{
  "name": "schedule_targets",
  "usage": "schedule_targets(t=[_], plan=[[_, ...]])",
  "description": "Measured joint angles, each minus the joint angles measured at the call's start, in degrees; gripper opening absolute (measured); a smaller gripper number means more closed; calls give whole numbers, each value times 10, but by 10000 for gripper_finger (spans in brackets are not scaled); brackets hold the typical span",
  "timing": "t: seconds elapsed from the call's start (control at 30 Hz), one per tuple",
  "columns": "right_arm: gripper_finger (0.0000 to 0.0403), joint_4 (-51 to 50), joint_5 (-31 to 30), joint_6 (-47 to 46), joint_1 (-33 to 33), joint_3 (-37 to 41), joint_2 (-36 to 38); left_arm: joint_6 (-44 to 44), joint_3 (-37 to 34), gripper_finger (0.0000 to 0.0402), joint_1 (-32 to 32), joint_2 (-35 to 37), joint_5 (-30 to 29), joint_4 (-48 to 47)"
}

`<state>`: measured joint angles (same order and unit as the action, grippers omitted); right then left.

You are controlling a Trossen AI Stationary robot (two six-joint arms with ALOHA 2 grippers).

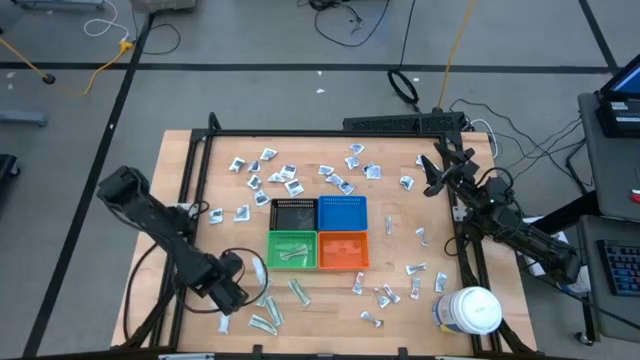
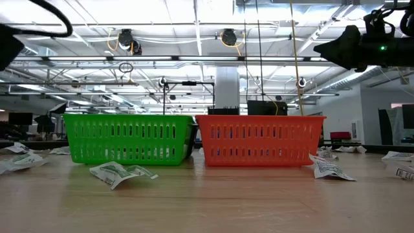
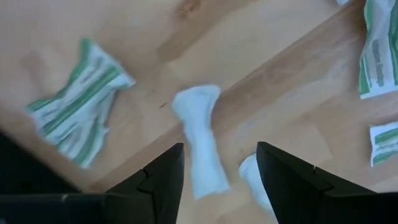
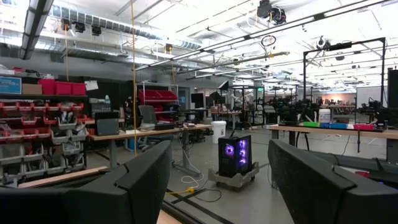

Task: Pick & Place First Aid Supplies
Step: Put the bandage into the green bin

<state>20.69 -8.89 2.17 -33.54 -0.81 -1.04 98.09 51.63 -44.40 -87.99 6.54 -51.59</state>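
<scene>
My left gripper (image 3: 217,171) hangs low over the table's (image 1: 400,265) 7 o'clock corner, fingers apart, nothing held, w/ a narrow white strip (image 3: 200,143) lying between the tips. A second white bit (image 3: 254,180) sits just beside the far finger, and green-striped packets (image 3: 78,109) lie near. My worry: if I close here I could pinch both white pieces, or the finger could land on the strip and skid it away. It's flat on the wood, so the tips may just scrape over it and come up empty.

Right gripper (image 4: 217,186) is parked high at about 2 o'clock, spread wide, holding nothing, pointing out at the room; no risk there.

Rest of the supplies (image 1: 290,178) are scattered at 11–12 and 4–6 o'clock. Green bin (image 1: 292,250) at center already holds a few. Carry path is short, but a weak grip could drop the strip before the bin.
</scene>
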Motion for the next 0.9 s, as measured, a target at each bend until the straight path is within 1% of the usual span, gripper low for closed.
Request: schedule_targets(t=[0.17,0.33,0.5,0.63,0.9], plan=[[263,0,0,0,0,0,0,10,-27,207,0,-15,3,48],[263,0,0,0,0,0,0,15,-47,207,-3,-30,4,57],[263,0,0,0,0,0,0,9,-57,201,-4,-32,12,88],[263,0,0,0,0,0,0,1,-57,165,-4,-32,12,93],[263,0,0,0,0,0,0,-37,-58,66,-4,-32,24,92]])
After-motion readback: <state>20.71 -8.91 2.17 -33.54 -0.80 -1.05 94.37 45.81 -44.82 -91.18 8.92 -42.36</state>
